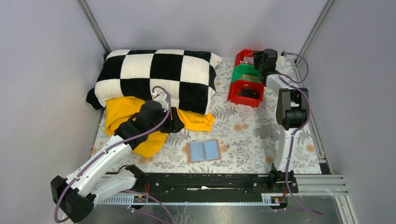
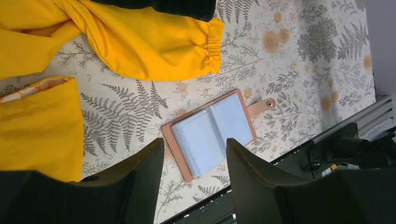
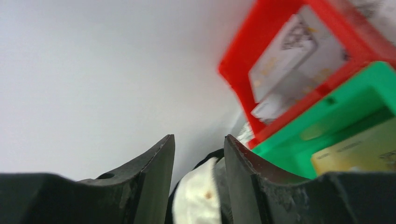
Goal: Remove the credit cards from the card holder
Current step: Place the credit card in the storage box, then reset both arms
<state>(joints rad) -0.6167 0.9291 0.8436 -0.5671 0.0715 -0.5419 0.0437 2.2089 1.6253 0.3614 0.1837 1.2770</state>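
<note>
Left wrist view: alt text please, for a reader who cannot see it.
The card holder lies open flat on the fern-patterned tablecloth, tan edging around pale grey-blue pockets, its tab at the right. The left gripper fills the foreground, jaws open and empty, with yellow cloth at the upper left.

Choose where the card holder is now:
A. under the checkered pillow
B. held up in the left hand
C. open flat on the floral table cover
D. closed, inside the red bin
C: the card holder lies open on the floral table cover, with its grey-blue inner panels facing up and nothing gripping it.
</note>
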